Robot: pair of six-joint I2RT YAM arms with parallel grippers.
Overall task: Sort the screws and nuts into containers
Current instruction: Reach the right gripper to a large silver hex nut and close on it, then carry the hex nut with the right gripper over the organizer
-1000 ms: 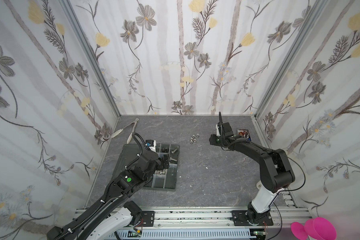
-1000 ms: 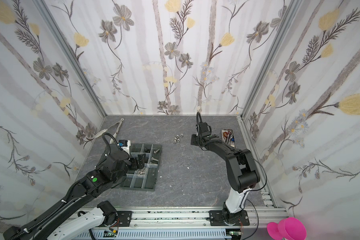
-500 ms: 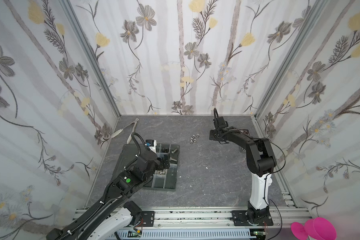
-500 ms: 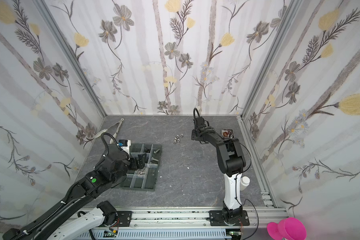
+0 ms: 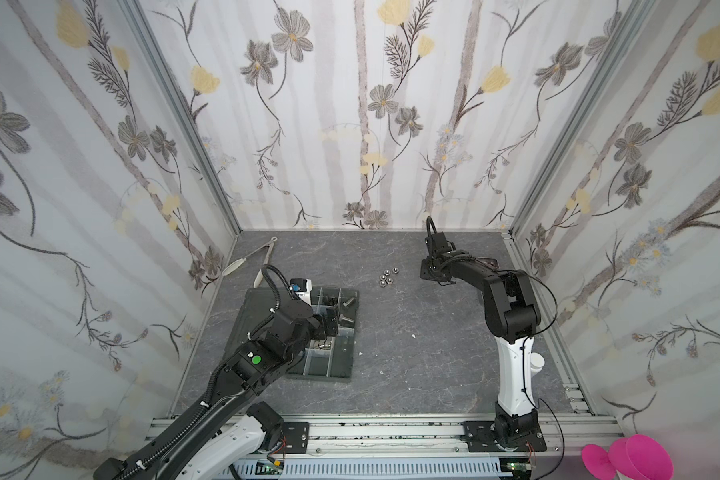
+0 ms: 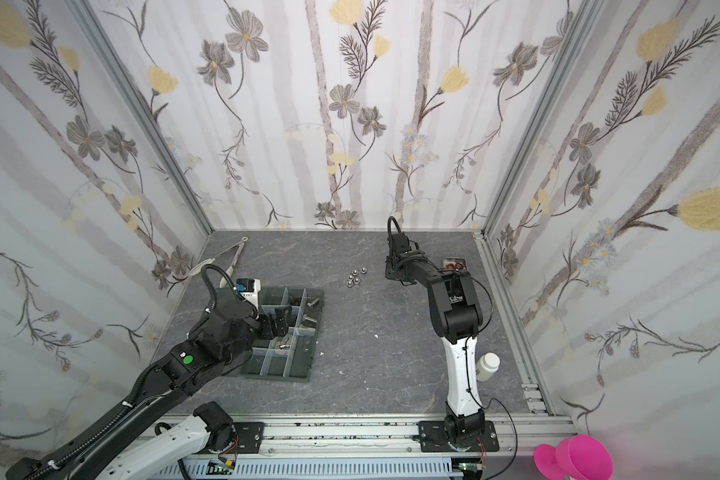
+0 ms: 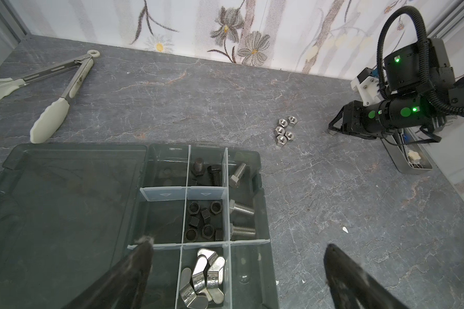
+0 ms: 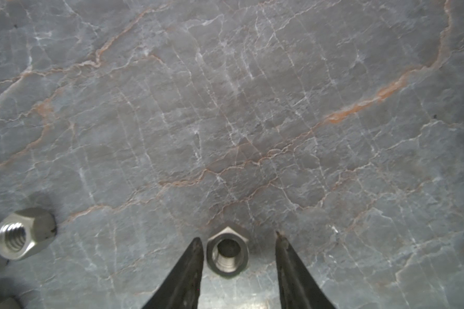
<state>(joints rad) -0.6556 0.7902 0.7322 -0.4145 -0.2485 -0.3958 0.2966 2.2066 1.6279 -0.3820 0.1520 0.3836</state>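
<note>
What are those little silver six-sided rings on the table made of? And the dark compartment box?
The hex nuts look like bare metal, probably steel: bright silver sheen, cut threads inside. The organiser tray looks like smoky translucent plastic; veins of the tabletop show through its lid.

Silver hex nuts clustered outside containers

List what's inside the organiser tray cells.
The organiser tray holds black screws, black nuts, silver screws and wing nuts, in separate cells. The left fingers hide part of one cell's floor.
</note>
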